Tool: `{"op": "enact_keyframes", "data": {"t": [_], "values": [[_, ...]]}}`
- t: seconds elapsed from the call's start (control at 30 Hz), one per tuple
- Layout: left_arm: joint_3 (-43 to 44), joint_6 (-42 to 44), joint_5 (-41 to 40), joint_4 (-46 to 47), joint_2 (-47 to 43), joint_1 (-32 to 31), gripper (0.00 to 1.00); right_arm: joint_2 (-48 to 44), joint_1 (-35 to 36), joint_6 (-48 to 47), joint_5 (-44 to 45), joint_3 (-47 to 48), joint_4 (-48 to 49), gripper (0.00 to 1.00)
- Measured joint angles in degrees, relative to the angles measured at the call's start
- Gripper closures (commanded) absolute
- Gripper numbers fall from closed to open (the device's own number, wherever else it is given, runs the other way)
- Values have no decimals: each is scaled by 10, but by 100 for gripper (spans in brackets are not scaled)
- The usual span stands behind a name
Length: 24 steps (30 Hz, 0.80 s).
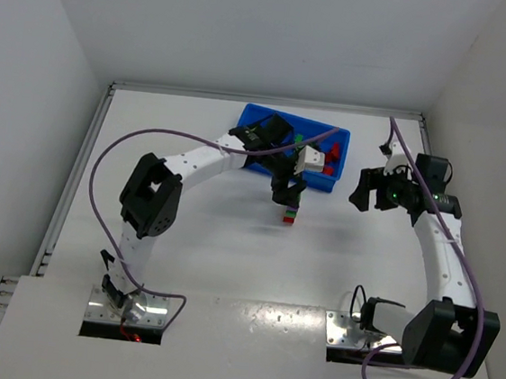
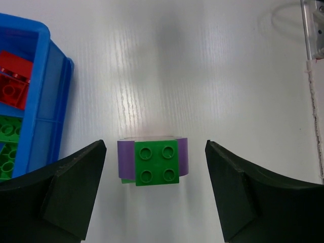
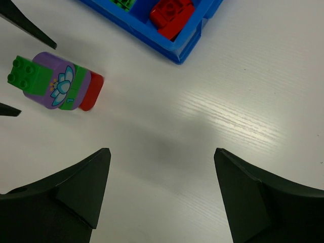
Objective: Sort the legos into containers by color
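Striped lego stick (image 1: 290, 213) (image 2: 157, 162) (image 3: 55, 83) – green, purple, green, red – upright on the white table (image 1: 227, 259), just beside the blue tray (image 1: 251, 117) (image 2: 45, 101), outside every compartment. Directly above it the left gripper (image 1: 287, 193), fingers spread wide to either side, touching nothing. In the tray, red bricks (image 2: 12, 81) and green bricks (image 2: 10, 147). Off to the right over the table – the right gripper (image 3: 162, 154), jaws likewise apart, holding nothing.

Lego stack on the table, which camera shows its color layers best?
Right wrist view: the lego stack shows side-on, with green, purple, green, red layers. Left wrist sees only its green top and purple edges; the top view shows it tiny beneath the left end effector.
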Motion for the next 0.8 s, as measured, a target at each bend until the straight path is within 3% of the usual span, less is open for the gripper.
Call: {"op": "enact_keyframes", "data": {"t": [0.2, 0.23, 0.43, 0.5, 0.67, 0.8], "values": [[0, 3, -2, -12, 20, 2, 44, 0, -6, 0, -3, 0, 0, 17], [0, 3, 0, -15, 20, 2, 44, 1, -7, 0, -3, 0, 0, 18], [11, 6, 3, -13, 20, 4, 74, 13, -7, 0, -12, 0, 0, 21], [11, 10, 5, -16, 20, 5, 89, 17, -7, 0, -21, 0, 0, 23], [11, -7, 46, -21, 20, 17, 95, 20, -6, 0, -96, 0, -5, 21], [-6, -141, 133, 78, 17, 59, 95, 20, 6, 29, -193, -10, 14, 13]]}}
